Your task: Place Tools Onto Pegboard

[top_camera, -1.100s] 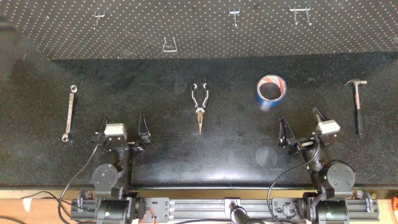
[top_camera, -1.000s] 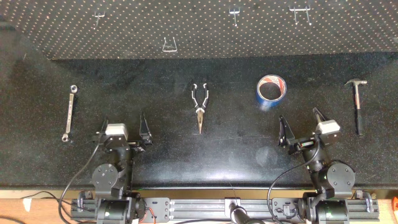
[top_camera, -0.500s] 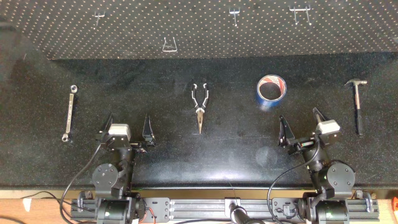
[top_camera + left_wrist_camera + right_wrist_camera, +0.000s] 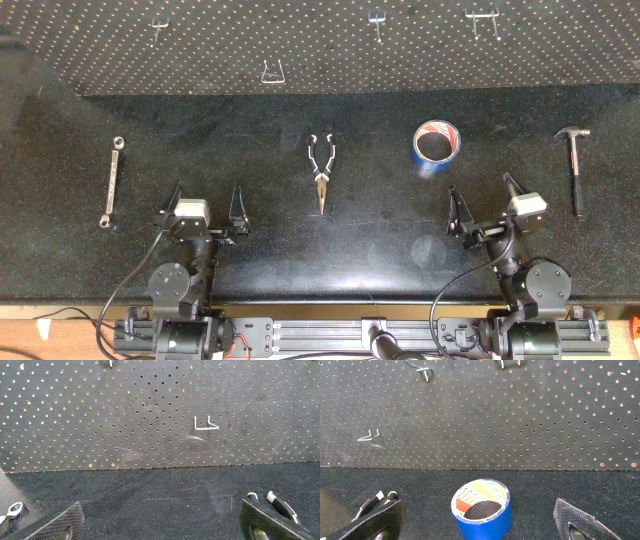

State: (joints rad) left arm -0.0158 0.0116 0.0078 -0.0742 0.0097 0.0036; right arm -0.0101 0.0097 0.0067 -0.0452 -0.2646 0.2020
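Top view, left hand (image 4: 207, 195): spread wide, holding nothing, near the front edge of the desk (image 4: 250, 130), left of middle.
Top view, right hand (image 4: 482, 190): also wide and empty, near the front edge, right of middle.
Top view, tools: wrench (image 4: 110, 183) by the left edge, pliers (image 4: 321, 172) mid-desk, tape roll (image 4: 437, 145) right of middle, hammer (image 4: 574, 170) by the right edge. All lying on the desk, none yet on the pegboard (image 4: 300, 40) along the rear edge.
Top view, risk: probably a head-heavy hammer swinging if pinched low on the handle. Thin, flat wrench likely to slip from a shallow pinch.
Left wrist view, risk: wire hook (image 4: 206, 425) small and open, so likely a dropped tool if met off-line. Pliers handles possibly splaying once lifted.
Right wrist view, risk: tape roll lying hole-up. Could skid or tip under a squeeze, and would need turning to thread onto a peg.
Writing: some print inside the tape roll's ring, too small to read. Nothing else legible.
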